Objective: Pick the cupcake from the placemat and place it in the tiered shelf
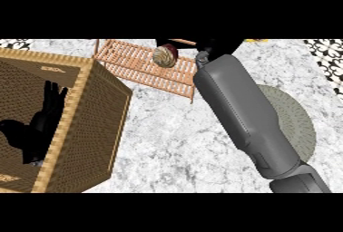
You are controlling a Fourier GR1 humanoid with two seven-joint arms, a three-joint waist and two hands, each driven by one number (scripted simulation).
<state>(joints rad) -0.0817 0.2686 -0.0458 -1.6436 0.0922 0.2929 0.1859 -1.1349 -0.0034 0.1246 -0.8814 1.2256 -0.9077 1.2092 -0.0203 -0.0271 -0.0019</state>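
The cupcake (pixel 164 57), pale with a swirled top, hangs over the wooden slatted tiered shelf (pixel 137 68) at the back centre. My right hand (pixel 208 45) reaches there at the end of the long grey forearm, and its dark fingers curl round the cupcake's upper side; most of the hand is cut off by the view's top. The round grey-green placemat (pixel 298 122) lies at the right, partly under the forearm, with nothing showing on it. My left hand (pixel 46 118) rests open at the left, fingers up, inside the wicker box.
A large woven wicker box (pixel 87 118) fills the left side, close to the shelf's left end. Marble counter (pixel 178 145) lies between box and placemat. Patterned tiles show at the top corners, and a small yellow object (pixel 252 40) sits at the back edge.
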